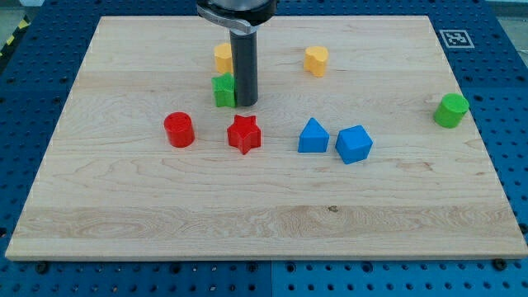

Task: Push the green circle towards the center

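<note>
The green circle, a short green cylinder, stands near the board's right edge, far from the other blocks. My tip rests on the board at the upper middle, touching the right side of a green star. The tip is far to the left of the green circle.
A yellow block sits behind the green star, partly hidden by the rod. A yellow heart-like block lies at upper centre. A red cylinder, red star, blue triangle and blue block form a row across the middle.
</note>
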{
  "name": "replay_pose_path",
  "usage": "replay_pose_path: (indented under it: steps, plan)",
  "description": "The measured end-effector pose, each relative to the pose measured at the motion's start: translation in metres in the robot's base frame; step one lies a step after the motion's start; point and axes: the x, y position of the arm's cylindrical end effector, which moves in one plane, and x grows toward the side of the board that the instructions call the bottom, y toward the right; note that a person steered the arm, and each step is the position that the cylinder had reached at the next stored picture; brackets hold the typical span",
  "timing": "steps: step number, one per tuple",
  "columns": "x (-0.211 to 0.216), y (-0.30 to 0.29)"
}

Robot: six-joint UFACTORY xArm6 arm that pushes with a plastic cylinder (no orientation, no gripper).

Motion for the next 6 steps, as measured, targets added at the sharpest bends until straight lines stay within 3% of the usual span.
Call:
replay_pose_path:
  steps: [3, 6]
  plan:
    - [-0.003, 0.085]
    - [-0.02, 0.286]
